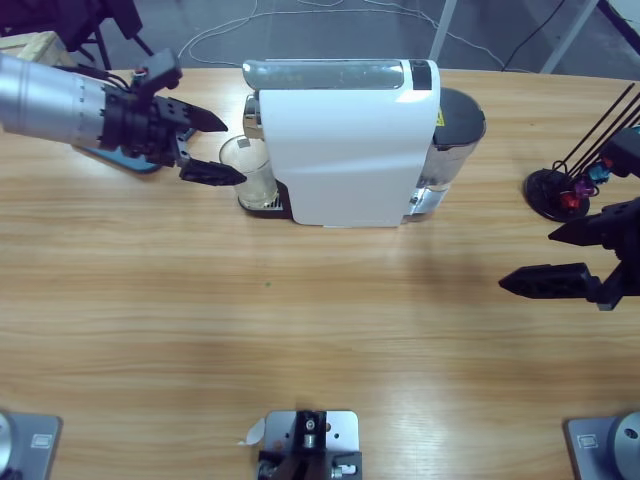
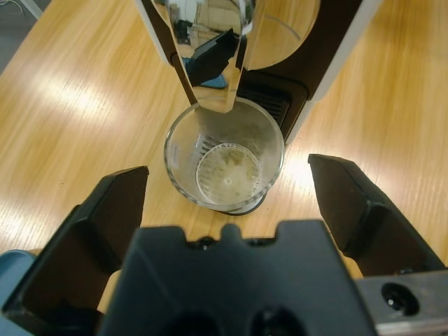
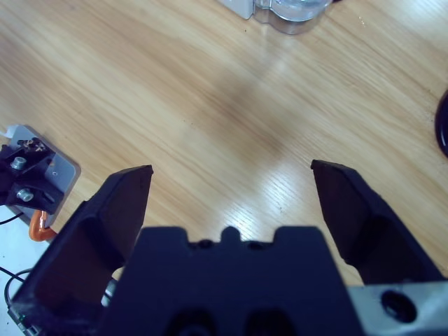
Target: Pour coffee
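1. The long wooden worktop [image 1: 300, 330], pale and grained, carries a glossy white coffee machine [image 1: 345, 145].
2. The left end effector [image 1: 205, 147], jaws wide, is aimed at the clear glass [image 1: 250, 170] under the chrome spout [image 2: 210, 63]; a level, centred approach is advised, closing gently on the smooth wall.
3. The right end effector [image 1: 570, 258] is held wide, well apart.
4. No coffee is seen in the glass.
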